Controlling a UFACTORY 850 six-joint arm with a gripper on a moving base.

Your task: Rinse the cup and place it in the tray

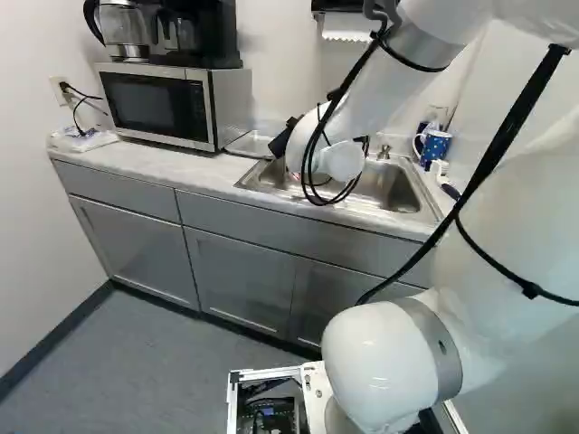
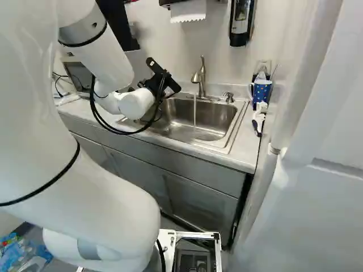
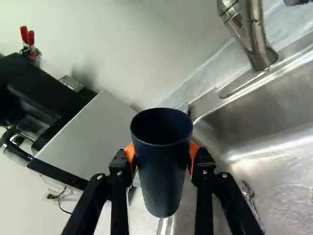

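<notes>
I have the dark cup (image 3: pixel 162 166) grasped between both orange pads (image 3: pixel 129 152) of my gripper (image 2: pixel 163 79), near the sink's (image 2: pixel 229 136) back left corner. Water (image 2: pixel 194 111) runs from the faucet (image 2: pixel 202 76) at the sink's back edge, apart from the cup. The microwave (image 1: pixel 158 104) sits toward the counter's (image 1: pixel 136 161) left end; a blue mug (image 2: pixel 261 90) stands near its back right corner.

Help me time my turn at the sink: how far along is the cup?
Done: faucet running, gripper shut on dark cup. In hand: cup held outside the stream; rinsed or not, I cannot tell. Left: setting it in the tray beside the sink.
</notes>
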